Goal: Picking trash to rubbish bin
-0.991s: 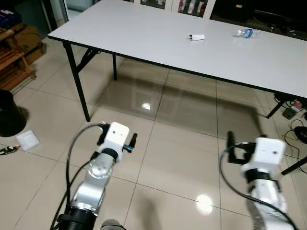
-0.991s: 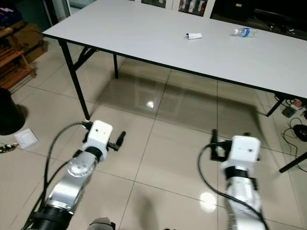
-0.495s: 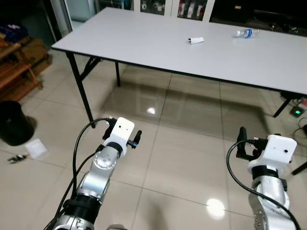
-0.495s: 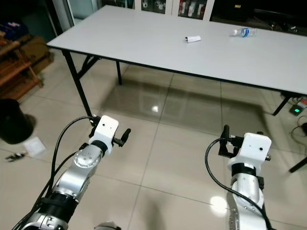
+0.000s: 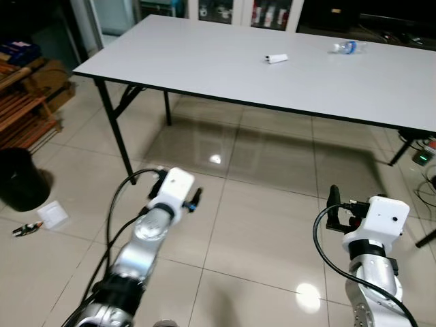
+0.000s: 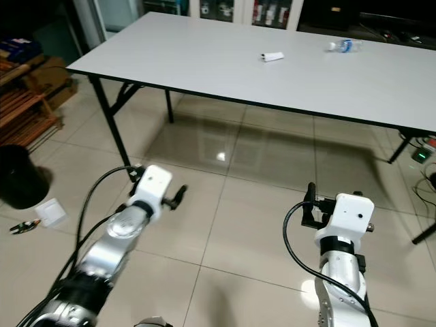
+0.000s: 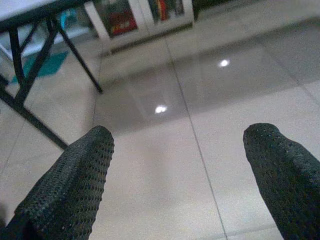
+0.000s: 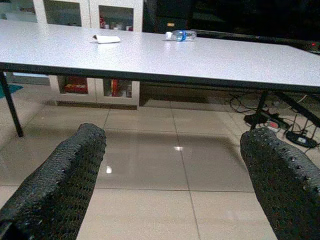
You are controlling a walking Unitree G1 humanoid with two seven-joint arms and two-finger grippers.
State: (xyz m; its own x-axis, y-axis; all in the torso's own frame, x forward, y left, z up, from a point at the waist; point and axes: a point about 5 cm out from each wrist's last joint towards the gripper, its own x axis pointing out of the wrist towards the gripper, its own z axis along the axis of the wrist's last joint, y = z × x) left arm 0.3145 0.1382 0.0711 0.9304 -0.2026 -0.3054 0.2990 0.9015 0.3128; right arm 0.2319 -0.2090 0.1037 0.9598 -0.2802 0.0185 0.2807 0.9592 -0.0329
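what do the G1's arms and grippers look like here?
Silver jointed arms with black collars, each ending in a white boxy wrist housing. Looping black cables run alongside. Left gripper and right gripper each have two long black fingers with dimpled, textured pads.

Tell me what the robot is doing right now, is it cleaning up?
It is not holding anything yet. The left gripper and the right gripper are both open and empty, held out over the tiled floor. Ahead stands a long white table with a small white piece of trash and a plastic bottle lying on it. A black rubbish bin stands on the floor to the robot's left, with a bit of white litter beside it.
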